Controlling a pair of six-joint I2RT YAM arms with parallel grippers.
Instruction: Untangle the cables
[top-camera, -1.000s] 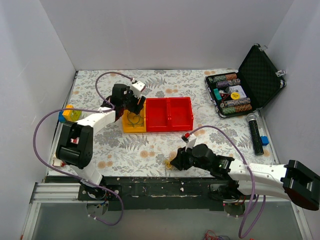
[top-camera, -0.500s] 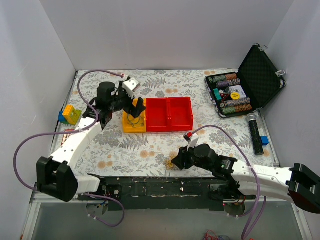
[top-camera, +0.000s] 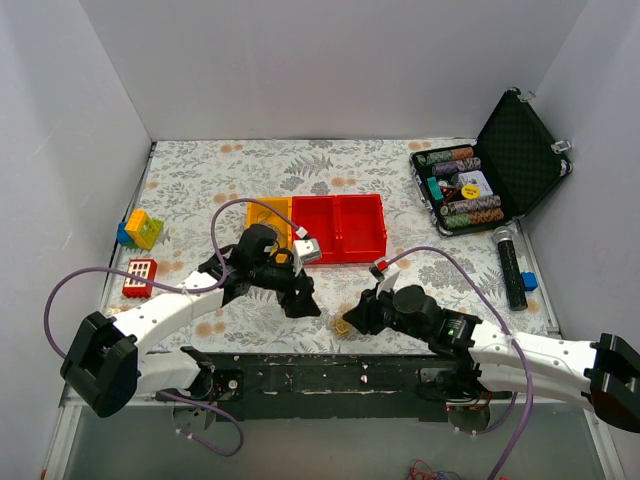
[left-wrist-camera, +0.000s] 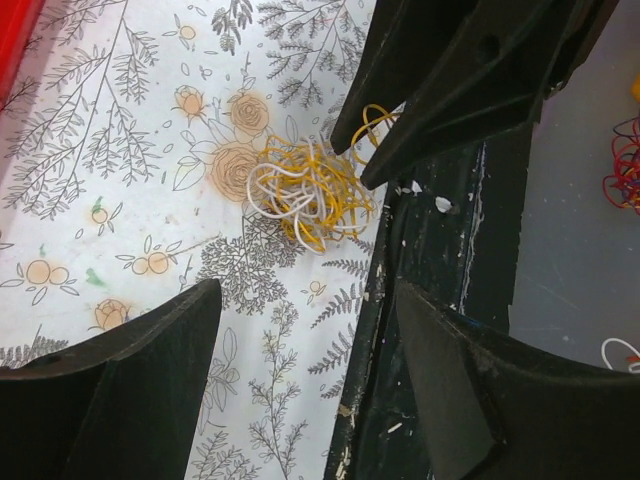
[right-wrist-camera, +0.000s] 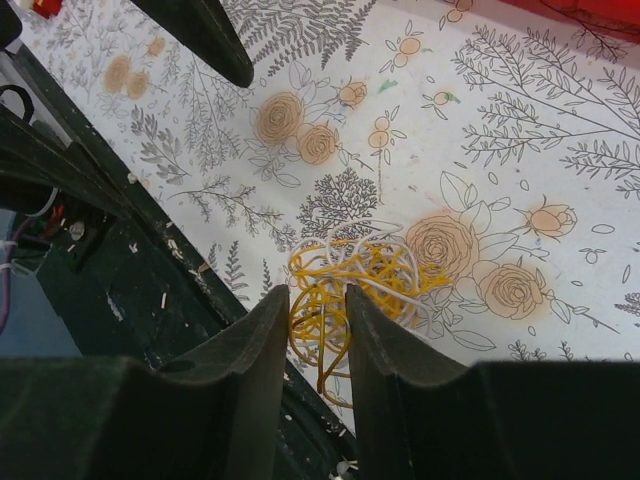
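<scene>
The cables (top-camera: 341, 327) are a small tangled clump of yellow-orange and whitish wires on the floral mat, close to the table's front edge. They also show in the left wrist view (left-wrist-camera: 305, 190) and the right wrist view (right-wrist-camera: 350, 270). My right gripper (top-camera: 351, 320) is at the clump, its fingers nearly closed with yellow strands between them (right-wrist-camera: 318, 300). My left gripper (top-camera: 303, 300) is wide open and empty, hovering just left of the clump, its fingers (left-wrist-camera: 160, 350) above the mat.
A red two-compartment bin (top-camera: 338, 228) and a yellow bin (top-camera: 270, 210) stand mid-table. An open black case (top-camera: 480, 185) of chips is back right, a black cylinder (top-camera: 512, 268) at the right. Toy blocks (top-camera: 140, 228) and a red block (top-camera: 138, 275) lie left. A black rail (top-camera: 330, 365) borders the front.
My left arm has swung from the yellow bin down toward the front edge, beside the clump. The right gripper has stayed at the clump.
</scene>
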